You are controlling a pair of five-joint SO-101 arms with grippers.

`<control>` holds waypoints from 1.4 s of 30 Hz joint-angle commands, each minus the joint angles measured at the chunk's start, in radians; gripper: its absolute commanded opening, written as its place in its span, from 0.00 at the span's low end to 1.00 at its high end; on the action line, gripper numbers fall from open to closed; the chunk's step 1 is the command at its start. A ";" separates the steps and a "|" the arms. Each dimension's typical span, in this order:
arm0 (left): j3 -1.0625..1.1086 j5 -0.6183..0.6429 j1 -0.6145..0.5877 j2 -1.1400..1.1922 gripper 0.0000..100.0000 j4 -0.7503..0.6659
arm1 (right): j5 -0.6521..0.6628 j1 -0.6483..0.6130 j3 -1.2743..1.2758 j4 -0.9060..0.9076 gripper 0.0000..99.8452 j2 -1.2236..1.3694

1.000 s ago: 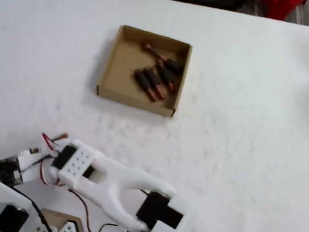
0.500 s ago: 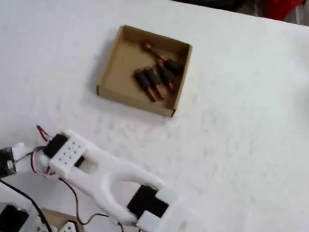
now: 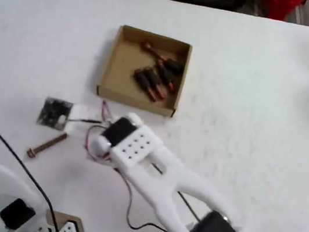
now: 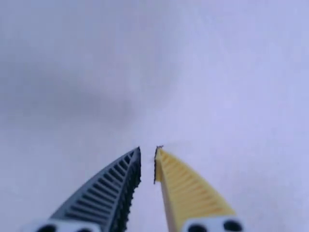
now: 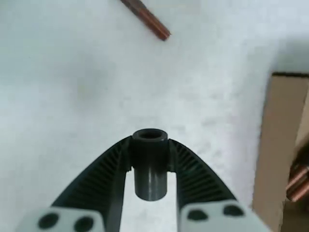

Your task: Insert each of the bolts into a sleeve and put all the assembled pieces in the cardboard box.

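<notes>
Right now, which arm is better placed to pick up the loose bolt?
Left. The left hand is empty and the bolt lies on its side; the right hand is holding a sleeve.

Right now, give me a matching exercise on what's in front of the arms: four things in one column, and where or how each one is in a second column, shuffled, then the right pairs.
Column one:
1. black sleeve
2. loose bolt
3. assembled pieces
4. left claw

Column two:
A. lying on the table
B. shut with nothing in it
C. gripped in the right claw
D. inside the cardboard box

Pairs: 1-C, 2-A, 3-D, 4-B
</notes>
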 commanded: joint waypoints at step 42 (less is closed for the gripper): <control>1.257 -0.175 0.461 -0.809 0.02 -0.295 | -0.054 0.130 0.203 -0.119 0.02 -0.162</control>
